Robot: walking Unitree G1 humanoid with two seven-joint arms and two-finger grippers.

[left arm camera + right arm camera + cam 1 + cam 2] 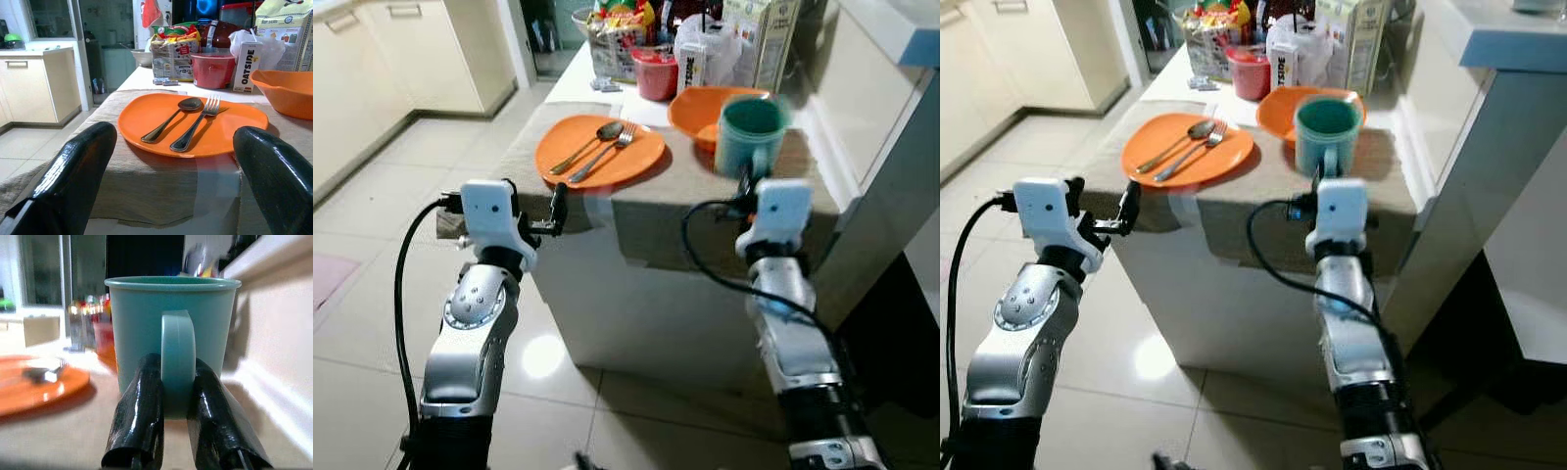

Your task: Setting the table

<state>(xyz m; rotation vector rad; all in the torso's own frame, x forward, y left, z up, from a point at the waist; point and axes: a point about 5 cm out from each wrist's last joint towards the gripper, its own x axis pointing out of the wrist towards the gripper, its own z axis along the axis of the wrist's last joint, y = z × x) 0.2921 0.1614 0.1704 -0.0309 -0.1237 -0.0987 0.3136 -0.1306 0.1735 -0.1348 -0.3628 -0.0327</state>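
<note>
A teal mug is at the table's near right, by the orange bowl. My right gripper is shut on the mug's handle, one black finger on each side. An orange plate lies on the grey table runner with a spoon and a fork side by side on it. My left gripper stands open at the table's near left edge, short of the plate, holding nothing.
At the table's far end stand a red container, an oat drink carton, snack bags and boxes. A white wall ledge runs along the right. Cream cabinets stand left across tiled floor.
</note>
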